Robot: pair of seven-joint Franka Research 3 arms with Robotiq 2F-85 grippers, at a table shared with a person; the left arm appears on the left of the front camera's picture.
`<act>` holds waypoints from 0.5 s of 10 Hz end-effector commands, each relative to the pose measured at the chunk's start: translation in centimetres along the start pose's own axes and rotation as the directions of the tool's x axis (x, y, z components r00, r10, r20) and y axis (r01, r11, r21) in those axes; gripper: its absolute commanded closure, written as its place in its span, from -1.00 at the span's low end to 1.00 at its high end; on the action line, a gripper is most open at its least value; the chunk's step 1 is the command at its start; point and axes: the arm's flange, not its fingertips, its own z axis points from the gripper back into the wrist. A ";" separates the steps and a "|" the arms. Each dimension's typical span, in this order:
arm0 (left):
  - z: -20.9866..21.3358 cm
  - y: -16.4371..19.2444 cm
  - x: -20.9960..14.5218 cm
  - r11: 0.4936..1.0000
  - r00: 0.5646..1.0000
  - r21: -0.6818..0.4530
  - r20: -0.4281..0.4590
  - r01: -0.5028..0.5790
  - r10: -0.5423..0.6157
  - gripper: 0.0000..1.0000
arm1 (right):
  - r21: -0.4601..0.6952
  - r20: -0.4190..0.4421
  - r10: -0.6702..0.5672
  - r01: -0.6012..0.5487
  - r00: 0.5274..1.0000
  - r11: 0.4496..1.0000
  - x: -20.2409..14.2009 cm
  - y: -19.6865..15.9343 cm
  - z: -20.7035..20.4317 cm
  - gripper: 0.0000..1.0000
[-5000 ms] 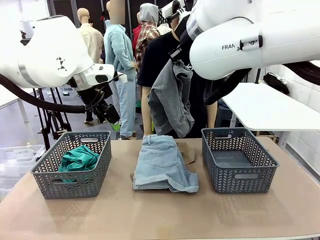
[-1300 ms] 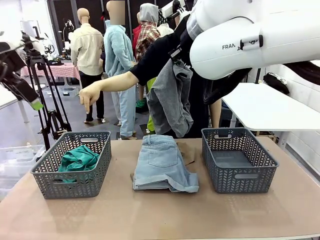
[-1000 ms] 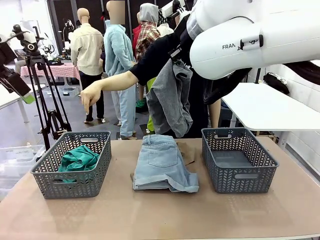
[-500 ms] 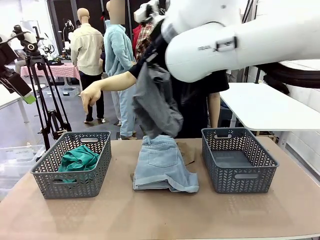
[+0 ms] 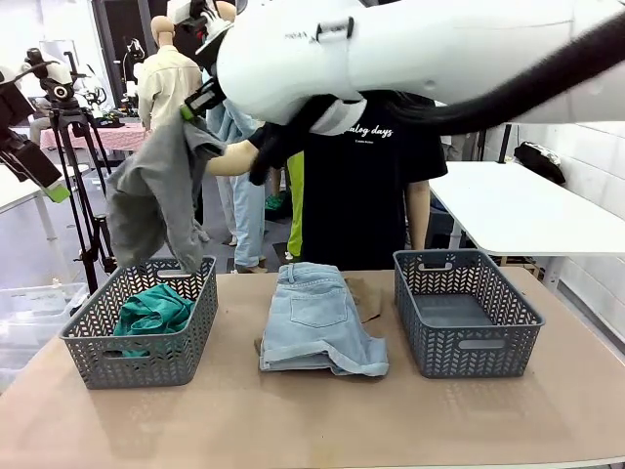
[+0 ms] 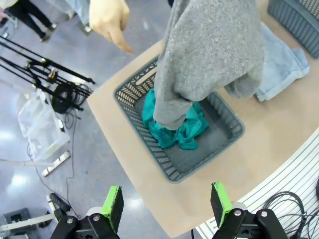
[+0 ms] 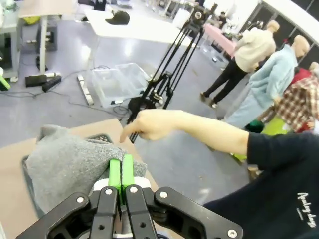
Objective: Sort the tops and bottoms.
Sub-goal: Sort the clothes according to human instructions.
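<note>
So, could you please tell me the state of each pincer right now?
Left pincer: open, empty.
Right pincer: shut on the grey top.

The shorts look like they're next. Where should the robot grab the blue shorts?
Probably the near hem end of the denim shorts, from above: they lie flat and folded on the table, and that edge shows stacked layers to pinch.

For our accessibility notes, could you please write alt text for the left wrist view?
A grey top hangs over a grey basket holding a teal top, framed below by the left gripper's open fingers. A person's hand points toward the basket; denim shorts lie on the table beside it.
</note>
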 end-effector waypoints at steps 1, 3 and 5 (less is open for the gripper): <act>0.2 0.1 -0.1 1.000 1.000 0.004 -0.002 0.007 -0.007 -0.83 | -0.068 -0.059 0.021 -0.025 0.998 0.997 -0.7 0.2 2.0 1.00; 0.2 0.1 -0.1 1.000 1.000 0.004 -0.002 0.007 -0.007 -0.83 | -0.068 -0.059 0.021 -0.025 0.998 0.997 -0.7 0.2 2.0 1.00; 0.2 0.1 -0.1 1.000 1.000 0.004 -0.002 0.007 -0.007 -0.83 | -0.041 -0.037 0.035 -0.036 0.999 0.999 -0.8 -0.5 1.6 1.00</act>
